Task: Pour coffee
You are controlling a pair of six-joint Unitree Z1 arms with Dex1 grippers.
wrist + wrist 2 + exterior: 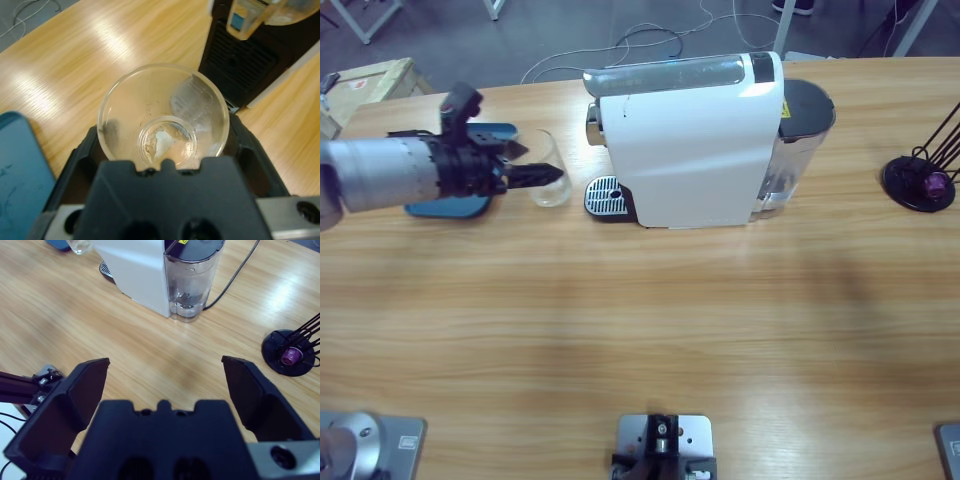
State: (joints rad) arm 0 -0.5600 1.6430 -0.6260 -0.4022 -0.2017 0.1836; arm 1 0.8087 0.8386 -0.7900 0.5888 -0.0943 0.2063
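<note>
Blue tray (450, 207) left; capsule stand (920, 183) far right; cables (650, 40) on floor.

Between my left tool (545, 174) and the drip tray (604, 196) lies a short open strip of tabletop (620, 320). The white coffee machine (692, 140) walls off the far side; a blue tray (460, 206) sits beside my left tool.

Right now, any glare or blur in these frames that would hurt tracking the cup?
Left wrist view: bright glare streaks on the table; the clear cup is sharp, the coffee machine behind it is soft. High view: the left gripper hides part of the cup. Right wrist view: the right gripper is open, with mild sheen on the wood.
</note>
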